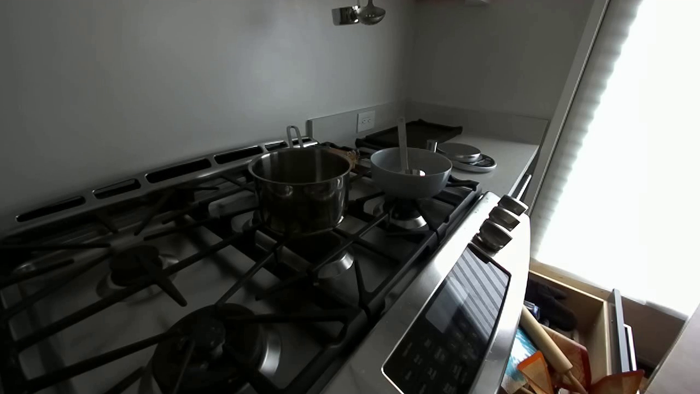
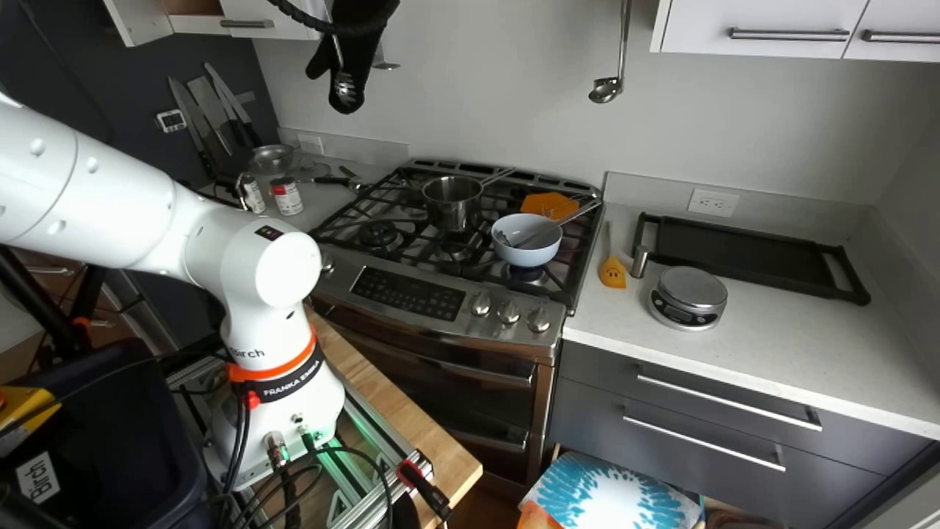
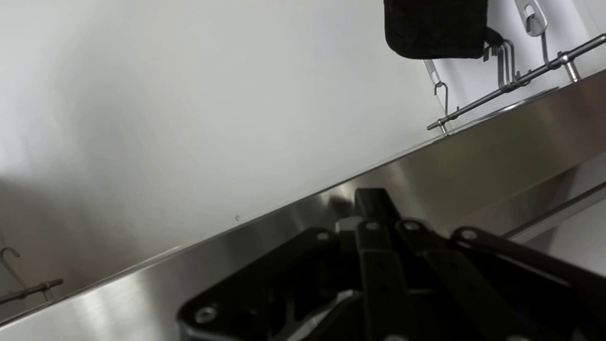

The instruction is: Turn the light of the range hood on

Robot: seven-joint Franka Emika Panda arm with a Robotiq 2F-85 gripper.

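The range hood shows in the wrist view as a brushed steel band running diagonally under a pale wall. My gripper is at the lower middle of the wrist view, in front of the steel. Its fingertips are together with nothing visible between them. A dark patch, like a reflection, shows on the steel beside the fingertips; I cannot tell whether they touch it. The light's lamp is out of view. Some pale glints lie on the steel, but no clear warm glow shows on the stove. No hood button or switch can be made out. The gripper is outside both exterior views.
In the wrist view a rail with hooks and a black cloth item is at the upper right. A pot and a bowl stand on the stove. A black mitt and a ladle hang above.
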